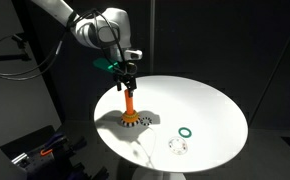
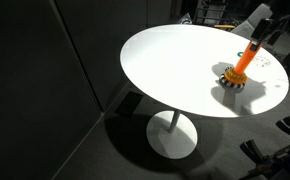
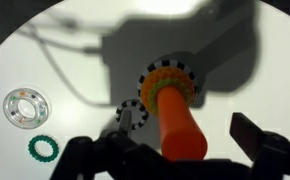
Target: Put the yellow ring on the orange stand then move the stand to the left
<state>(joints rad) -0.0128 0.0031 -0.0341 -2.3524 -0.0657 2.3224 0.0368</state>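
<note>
Nearest the wrist camera, the gripper shows as two dark fingers at the bottom edge. Its jaws are spread wide, one on each side of the orange stand, and neither touches it. The peg rises between them towards the lens and blurs at its top. At its foot the yellow ring lies around the peg, on the round base inside the black-and-white checkered rim.

Just beside that base a small black-and-white patterned ring lies on the white round table. Well apart from it are a clear, flat ring and a dark green ring, near each other. None of these lies between the fingers. The arm's shadow falls wide across the tabletop behind the stand.

In an exterior view the gripper hangs over the upright stand, with the green ring and the clear ring off to one side. In an exterior view the stand is near the table's left edge, and dark walls surround it.
</note>
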